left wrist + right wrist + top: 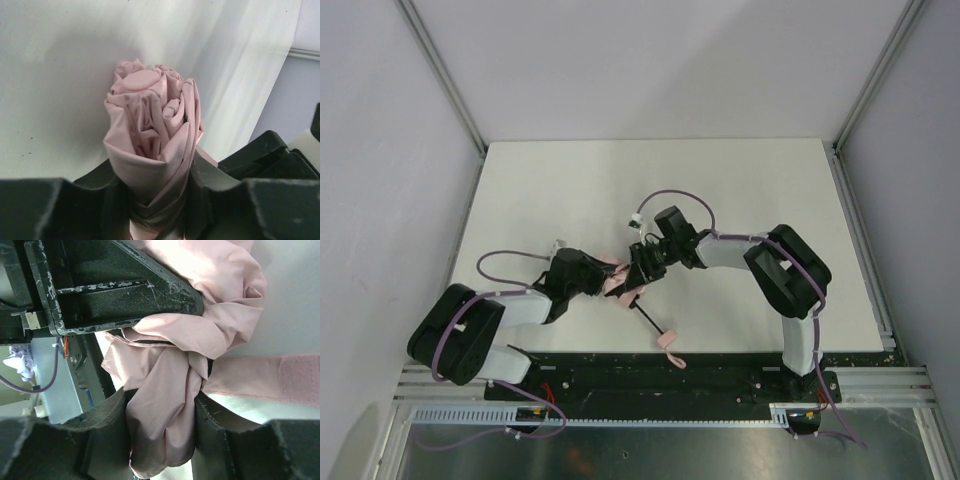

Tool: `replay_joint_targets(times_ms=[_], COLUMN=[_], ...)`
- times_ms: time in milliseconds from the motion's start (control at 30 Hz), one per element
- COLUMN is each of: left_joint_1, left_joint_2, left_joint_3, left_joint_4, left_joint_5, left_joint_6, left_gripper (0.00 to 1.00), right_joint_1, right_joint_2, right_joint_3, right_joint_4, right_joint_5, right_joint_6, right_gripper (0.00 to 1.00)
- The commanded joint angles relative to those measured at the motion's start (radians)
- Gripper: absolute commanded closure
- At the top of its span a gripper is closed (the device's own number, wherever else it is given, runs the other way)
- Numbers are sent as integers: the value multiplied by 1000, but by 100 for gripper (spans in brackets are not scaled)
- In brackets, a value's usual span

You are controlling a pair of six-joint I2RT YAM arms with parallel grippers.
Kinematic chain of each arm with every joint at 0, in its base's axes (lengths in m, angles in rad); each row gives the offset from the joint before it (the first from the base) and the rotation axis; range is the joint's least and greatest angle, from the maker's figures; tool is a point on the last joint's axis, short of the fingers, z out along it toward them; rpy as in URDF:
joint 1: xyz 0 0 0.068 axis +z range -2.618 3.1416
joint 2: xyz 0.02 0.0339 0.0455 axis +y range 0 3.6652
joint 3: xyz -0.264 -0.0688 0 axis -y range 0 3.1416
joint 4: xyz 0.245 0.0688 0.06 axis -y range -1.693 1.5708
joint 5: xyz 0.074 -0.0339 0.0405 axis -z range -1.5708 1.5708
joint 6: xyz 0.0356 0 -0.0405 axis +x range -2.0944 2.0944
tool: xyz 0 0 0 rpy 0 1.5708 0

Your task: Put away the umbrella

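The left gripper (159,202) is clenched on the rolled pink canopy of the umbrella (150,130), which sticks out ahead of its fingers. The right gripper (162,432) grasps the same bundle just beside the left one. The black shaft (648,318) slants away below both grippers, over the tabletop (570,190).

Top view: most of the umbrella (615,283) hidden under the left gripper (595,275) and right gripper (642,265), rib tips too small to tell. Left wrist view: bundle's lower end cut off by the bottom edge. Right wrist view: strap (260,377) runs off the right edge; dark block (115,285) upper left, probably the other gripper, cut by the frame.
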Motion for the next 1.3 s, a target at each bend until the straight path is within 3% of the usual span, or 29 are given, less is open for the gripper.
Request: replay_joint_targets(times_ms=[0, 100, 167, 233, 333, 600, 733, 933, 1133, 1267], left_joint_1=[-13, -14, -17, -18, -26, -27, -24, -19, -16, -16], left_joint_2=[26, 27, 27, 26, 18, -76, -206, -416, -488, -488], left_joint_3=[-51, -59, -64, -68, -72, -56, -44, -24, 34, 68], left_joint_4=[-58, -47, -45, -44, -44, -40, -36, 36, 167, 250], left_joint_5=[-54, -51, -44, -39, -37, 47, 81, 111, 124, 117], left_joint_6=[67, 61, 47, 34, 12, -37, -84, -187, -287, -344], left_gripper=[79, 91, 96, 99, 100, 100, 100, 100, 100, 100], right_joint_1=[-2, 3, 30, 75, 139, 112, -25, -186, -200, -166], right_joint_2=[-26, -59, -95, -125, -163, -400, -565, -692, -682, -719], right_joint_3=[30, 31, 32, 32, 32, -37, -125, -205, -383, -468], right_joint_4=[76, -34, -112, -158, -197, -189, -152, -200, 98, 217], right_joint_5=[-143, -6, 125, 267, 433, 422, 357, 417, 286, 289], right_joint_6=[61, 10, -47, -88, -93, 86, 229, 419, 817, 993], right_gripper=[91, 47, 27, 14, 4, 1, 1, 1, 1, 1])
